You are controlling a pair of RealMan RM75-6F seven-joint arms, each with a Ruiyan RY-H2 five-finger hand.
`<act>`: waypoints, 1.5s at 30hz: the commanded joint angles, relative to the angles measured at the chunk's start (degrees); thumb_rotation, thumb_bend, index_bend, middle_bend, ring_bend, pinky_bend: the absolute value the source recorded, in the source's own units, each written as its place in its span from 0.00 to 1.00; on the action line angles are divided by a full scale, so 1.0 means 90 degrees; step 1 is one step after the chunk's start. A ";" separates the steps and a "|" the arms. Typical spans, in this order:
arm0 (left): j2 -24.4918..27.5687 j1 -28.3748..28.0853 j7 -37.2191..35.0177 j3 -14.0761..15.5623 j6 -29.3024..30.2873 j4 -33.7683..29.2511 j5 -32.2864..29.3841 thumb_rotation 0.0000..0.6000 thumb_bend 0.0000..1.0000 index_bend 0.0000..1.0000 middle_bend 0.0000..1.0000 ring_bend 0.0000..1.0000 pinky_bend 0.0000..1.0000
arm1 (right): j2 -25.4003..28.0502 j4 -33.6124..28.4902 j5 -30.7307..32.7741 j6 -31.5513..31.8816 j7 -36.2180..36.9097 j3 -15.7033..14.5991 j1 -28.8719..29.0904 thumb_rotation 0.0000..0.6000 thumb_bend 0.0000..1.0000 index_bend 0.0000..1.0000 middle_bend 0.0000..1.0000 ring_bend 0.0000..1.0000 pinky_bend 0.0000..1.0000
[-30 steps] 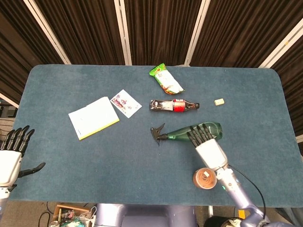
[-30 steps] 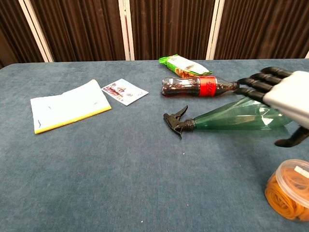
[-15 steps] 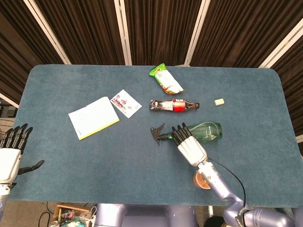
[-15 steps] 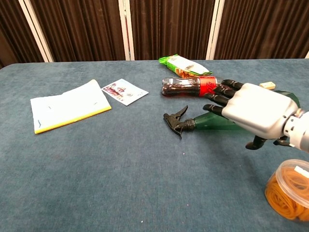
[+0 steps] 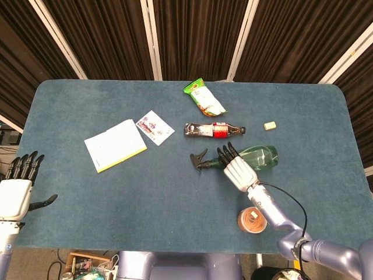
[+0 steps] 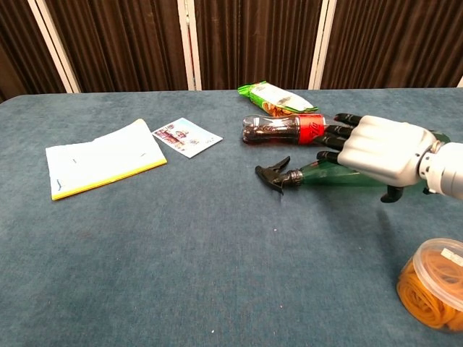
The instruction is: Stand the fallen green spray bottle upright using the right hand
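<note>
The green spray bottle [image 5: 260, 157] [image 6: 338, 176] lies on its side on the blue table, its black trigger head [image 5: 199, 158] [image 6: 273, 173] pointing left. My right hand [image 5: 237, 170] [image 6: 377, 150] lies over the bottle near its neck, palm down. Its fingers [image 6: 334, 132] stretch out across the bottle towards the cola bottle, and the thumb hangs on the near side. They are not wrapped round the bottle. My left hand [image 5: 17, 188] hovers off the table's near left edge with its fingers spread, holding nothing.
A cola bottle [image 5: 213, 130] [image 6: 286, 130] lies just beyond the spray bottle, with a snack bag [image 5: 204, 99] [image 6: 275, 95] behind it. A tub of rubber bands [image 5: 252, 220] [image 6: 434, 282] stands near my right forearm. Notebook [image 5: 115, 145], leaflet [image 5: 155, 127] and a small yellow block [image 5: 269, 125] lie further off.
My right hand has slid from the bottle's fat end to its neck. The bottle has shifted slightly away from me and its trigger head has turned.
</note>
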 commanded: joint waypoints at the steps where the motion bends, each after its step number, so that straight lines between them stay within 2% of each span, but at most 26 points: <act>1: -0.0028 -0.0038 0.0033 -0.0007 -0.0058 -0.0003 -0.0031 1.00 0.07 0.00 0.00 0.00 0.06 | 0.0038 0.0077 0.0054 -0.0061 0.0089 -0.0028 0.0086 1.00 0.14 0.15 0.00 0.00 0.00; 14: -0.0104 -0.0125 0.0129 -0.0034 -0.0168 0.0040 -0.0140 1.00 0.07 0.00 0.00 0.00 0.06 | -0.0069 0.0669 0.0093 -0.0257 0.0633 -0.0105 0.0542 1.00 0.14 0.18 0.00 0.00 0.00; 18: -0.0133 -0.0154 0.0186 -0.0035 -0.0243 0.0044 -0.0206 1.00 0.07 0.00 0.00 0.00 0.06 | -0.0140 0.0955 0.0101 -0.0337 0.0857 -0.0146 0.0647 1.00 0.16 0.23 0.00 0.00 0.00; 23: -0.0159 -0.0185 0.0235 -0.0038 -0.0289 0.0038 -0.0248 1.00 0.07 0.00 0.00 0.00 0.06 | -0.0283 0.1330 0.0087 -0.0423 0.1133 -0.0237 0.0749 1.00 0.21 0.41 0.00 0.00 0.00; 29: -0.0163 -0.0210 0.0203 -0.0044 -0.0332 0.0061 -0.0290 1.00 0.07 0.00 0.00 0.00 0.06 | -0.0409 0.1584 0.0050 -0.0414 0.1309 -0.0338 0.0799 1.00 0.29 0.70 0.02 0.00 0.00; 33: -0.0147 -0.0214 0.0149 -0.0042 -0.0318 0.0068 -0.0277 1.00 0.07 0.00 0.00 0.00 0.06 | -0.0477 0.1657 -0.0075 -0.0129 0.1378 -0.0379 0.0762 1.00 0.35 0.90 0.14 0.00 0.08; 36: -0.0127 -0.0211 0.0089 -0.0026 -0.0292 0.0064 -0.0236 1.00 0.07 0.00 0.00 0.00 0.06 | -0.0428 0.1524 -0.0286 0.0303 0.1564 -0.0378 0.0692 1.00 0.37 0.93 0.18 0.00 0.10; 45: -0.0001 -0.0120 -0.0145 0.0072 0.0008 -0.0016 0.0073 1.00 0.07 0.00 0.00 0.00 0.06 | 0.0608 -0.0428 -0.0207 0.0972 0.1928 -0.0142 0.0396 1.00 0.38 0.94 0.21 0.00 0.19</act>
